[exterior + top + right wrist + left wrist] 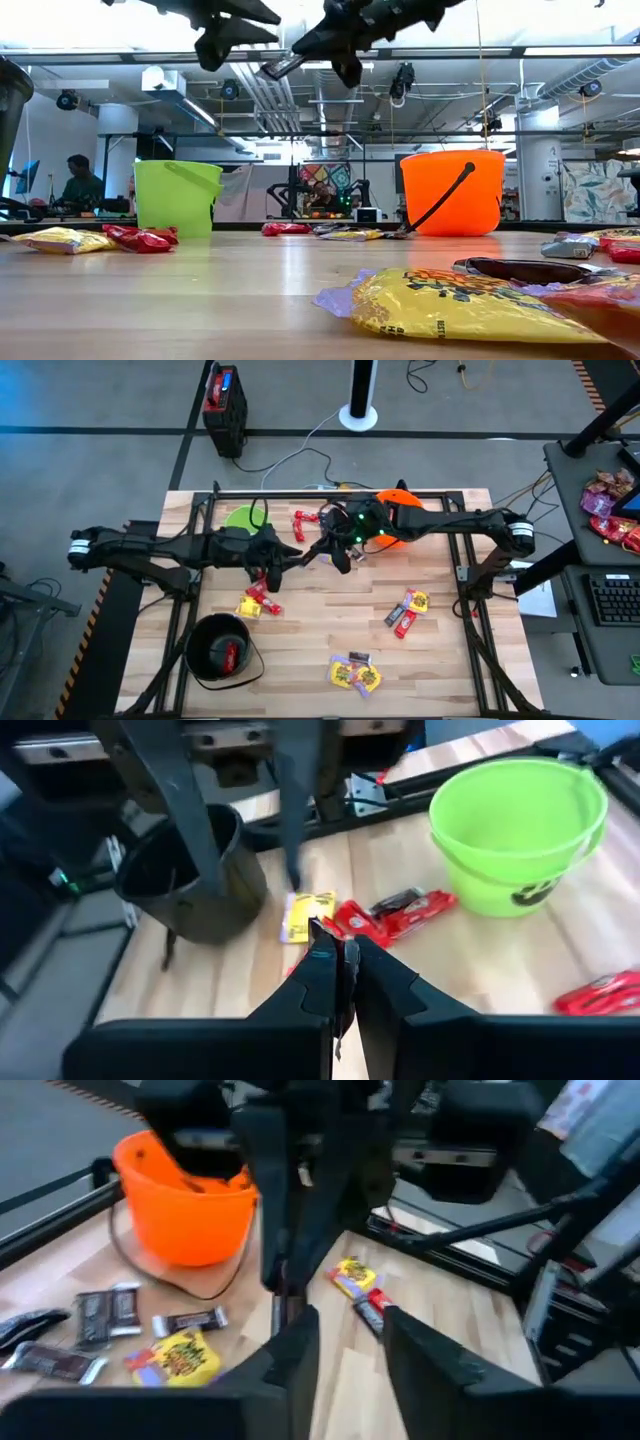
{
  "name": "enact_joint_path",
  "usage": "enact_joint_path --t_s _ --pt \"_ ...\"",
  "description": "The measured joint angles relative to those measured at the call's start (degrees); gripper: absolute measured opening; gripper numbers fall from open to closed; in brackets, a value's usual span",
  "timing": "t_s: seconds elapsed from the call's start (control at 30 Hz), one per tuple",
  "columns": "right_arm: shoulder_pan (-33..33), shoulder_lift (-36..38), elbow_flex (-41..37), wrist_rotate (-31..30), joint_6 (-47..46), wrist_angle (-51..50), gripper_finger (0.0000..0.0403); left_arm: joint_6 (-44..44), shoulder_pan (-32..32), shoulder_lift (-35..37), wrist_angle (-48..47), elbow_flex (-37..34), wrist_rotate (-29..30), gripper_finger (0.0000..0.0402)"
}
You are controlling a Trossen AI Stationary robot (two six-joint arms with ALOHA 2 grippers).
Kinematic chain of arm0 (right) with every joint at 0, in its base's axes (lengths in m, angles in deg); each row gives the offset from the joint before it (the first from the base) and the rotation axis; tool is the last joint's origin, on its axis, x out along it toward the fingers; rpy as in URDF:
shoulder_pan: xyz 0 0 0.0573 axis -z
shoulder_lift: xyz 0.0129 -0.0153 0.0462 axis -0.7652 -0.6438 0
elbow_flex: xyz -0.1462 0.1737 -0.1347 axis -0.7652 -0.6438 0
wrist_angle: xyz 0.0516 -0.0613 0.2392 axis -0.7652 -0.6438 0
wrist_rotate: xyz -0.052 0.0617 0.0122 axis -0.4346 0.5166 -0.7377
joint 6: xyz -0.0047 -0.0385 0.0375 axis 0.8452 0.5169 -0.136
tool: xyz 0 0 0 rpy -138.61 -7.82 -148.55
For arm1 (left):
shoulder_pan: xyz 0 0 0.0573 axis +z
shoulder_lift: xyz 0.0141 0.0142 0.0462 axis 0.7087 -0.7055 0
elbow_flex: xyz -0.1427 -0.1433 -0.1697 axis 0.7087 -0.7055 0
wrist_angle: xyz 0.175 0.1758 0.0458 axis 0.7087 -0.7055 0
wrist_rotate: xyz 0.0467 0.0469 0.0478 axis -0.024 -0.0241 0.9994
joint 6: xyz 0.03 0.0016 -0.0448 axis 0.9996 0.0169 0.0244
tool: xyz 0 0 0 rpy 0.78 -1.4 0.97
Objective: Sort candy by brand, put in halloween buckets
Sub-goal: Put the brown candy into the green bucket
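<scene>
Candy lies all over the pale wooden table (330,630). Small wrapped red candies (262,592) sit under the left arm, and a yellow wrapped candy (248,607) lies just beside them. More small yellow wrapped candies (355,674) lie near the front edge. The round black plastic bucket (219,650) stands at the front left with one red candy inside. The lime green plastic bucket (243,518) stands at the back, and the orange pumpkin bucket (398,510) stands at the back too, to its right. Both arms meet up high over the middle. The left gripper (345,1345) has its two dark fingers a little apart, with nothing between them. The right gripper (338,975) has its fingers pressed tight together and holds a small dark wrapped candy.
</scene>
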Motion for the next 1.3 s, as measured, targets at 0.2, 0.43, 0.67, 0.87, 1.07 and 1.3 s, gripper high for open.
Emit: enact_joint_path --t_s 0.2,0.43,0.67,0.87,1.07,1.3 --pt "0.0 -1.7 7.7 0.1 6.4 -7.8 0.0013 -1.1 0.0 -1.9 -1.7 0.0 4.8 0.0182" --pt "0.0 -2.1 9.2 0.1 7.3 -7.6 0.0013 -0.2 0.0 -3.7 0.2 0.0 4.6 0.0184" --pt "0.5 -2.2 9.2 0.4 4.7 -7.6 0.0051 -0.8 0.1 -3.4 0.2 0.0 4.6 0.0021" --pt "3.7 -2.2 9.2 3.3 -1.9 -7.7 0.0125 -5.7 1.4 -2.0 -0.6 0.0 5.0 0.0022" --pt "9.0 -2.1 10.0 3.5 -6.7 -10.0 0.0180 -15.7 7.1 0.6 -12.0 1.5 5.3 0.0008" --pt "15.4 -2.8 10.1 3.3 -6.1 -10.3 0.0202 -19.7 22.4 -3.4 -55.1 17.8 11.4 0.0007"
